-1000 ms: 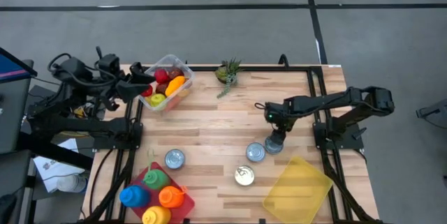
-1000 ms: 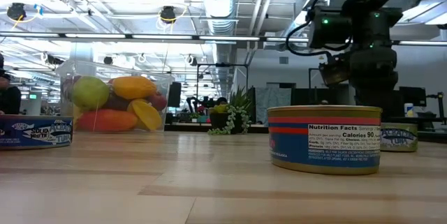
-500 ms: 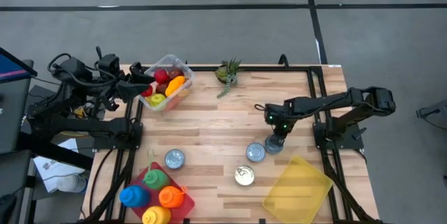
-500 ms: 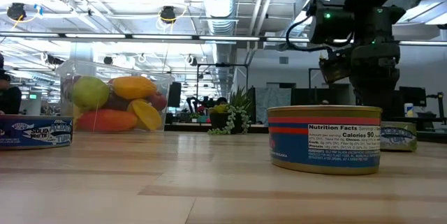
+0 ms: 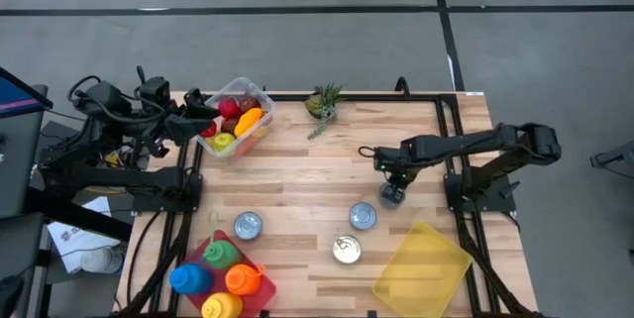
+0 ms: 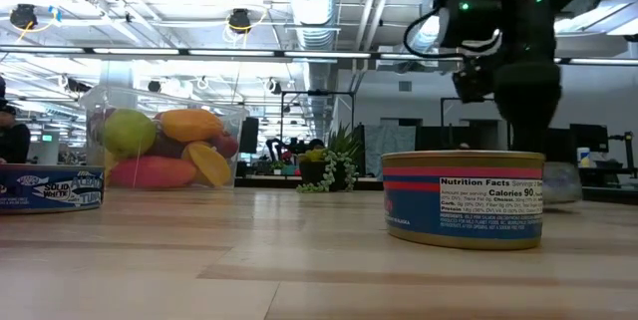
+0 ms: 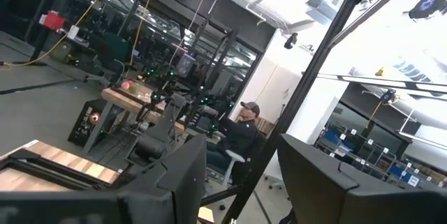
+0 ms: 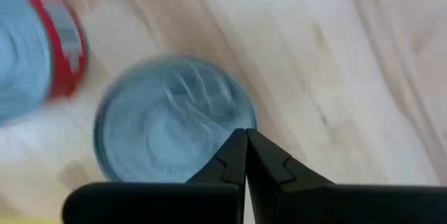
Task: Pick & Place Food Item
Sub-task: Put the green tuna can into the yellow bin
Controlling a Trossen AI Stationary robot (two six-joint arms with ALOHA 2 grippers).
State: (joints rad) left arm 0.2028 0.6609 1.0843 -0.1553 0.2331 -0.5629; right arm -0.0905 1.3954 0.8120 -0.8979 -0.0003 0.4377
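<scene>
A small silver-lidded can (image 8: 167,119) sits under my right gripper (image 8: 245,135), which points down at the table's right middle (image 5: 393,191) and is shut at the lid's edge. In the low view this can (image 6: 563,182) shows blurred behind the near can. A red-labelled can (image 5: 363,216) stands on the wood just nearside of it. My left gripper (image 7: 242,140) is open and holds nothing. It stays raised at the far left beside the clear fruit box (image 5: 236,117). My right gripper comes from above, pointing down, its shut fingertips (image 8: 234,147) on the rim of the can's lid (image 8: 241,116). The fingers themselves hide what lies between them. In the low view the can sits a little higher than the tabletop line.
Two more cans (image 5: 347,249) (image 5: 247,225) stand near the front. A yellow tray (image 5: 421,268) lies at the front right, a red tray of bottles (image 5: 223,273) at the front left, and a small plant (image 5: 324,103) at the far edge. Bare wood spans the middle.
My right gripper has risen and shifted a little toward the far edge. The silver-lidded can has gone with it, away from the red-labelled can, and shows higher in the low view than before.
</scene>
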